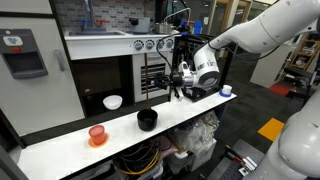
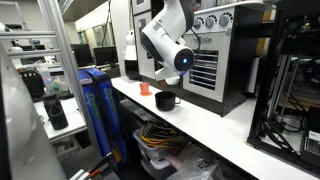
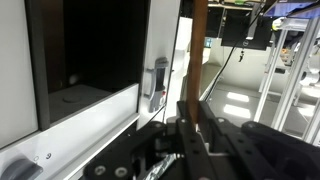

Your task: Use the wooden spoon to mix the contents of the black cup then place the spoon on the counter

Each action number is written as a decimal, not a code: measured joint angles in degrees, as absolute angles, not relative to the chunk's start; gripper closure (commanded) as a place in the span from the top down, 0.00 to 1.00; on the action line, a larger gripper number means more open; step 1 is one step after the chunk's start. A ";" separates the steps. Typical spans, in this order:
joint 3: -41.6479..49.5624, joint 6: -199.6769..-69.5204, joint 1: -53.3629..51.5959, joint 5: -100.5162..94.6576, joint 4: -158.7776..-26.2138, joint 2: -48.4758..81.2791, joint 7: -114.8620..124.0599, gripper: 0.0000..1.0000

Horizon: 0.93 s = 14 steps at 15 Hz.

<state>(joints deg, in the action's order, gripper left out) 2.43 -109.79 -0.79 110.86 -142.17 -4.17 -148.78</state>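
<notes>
In the wrist view my gripper is shut on the handle of the wooden spoon, a reddish-brown stick that runs up out of the jaws; its bowl end is hidden. In an exterior view the gripper hangs above the white counter, up and to the right of the black cup. The black cup also shows on the counter below the arm in an exterior view. What the cup holds cannot be made out.
An orange-red cup stands near the counter's end and a white bowl sits behind the black cup. A small white cup is further along. A white oven-like cabinet backs the counter. Bins sit underneath.
</notes>
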 measured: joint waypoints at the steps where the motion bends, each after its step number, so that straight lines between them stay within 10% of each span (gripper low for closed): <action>1: 2.43 -109.79 -0.79 110.86 -142.17 -4.17 -148.78 0.14; 14: 2.43 -109.74 -0.80 110.85 -142.20 -4.17 -148.78 0.04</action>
<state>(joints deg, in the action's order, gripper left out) 2.43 -109.74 -0.80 110.85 -142.20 -4.17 -148.78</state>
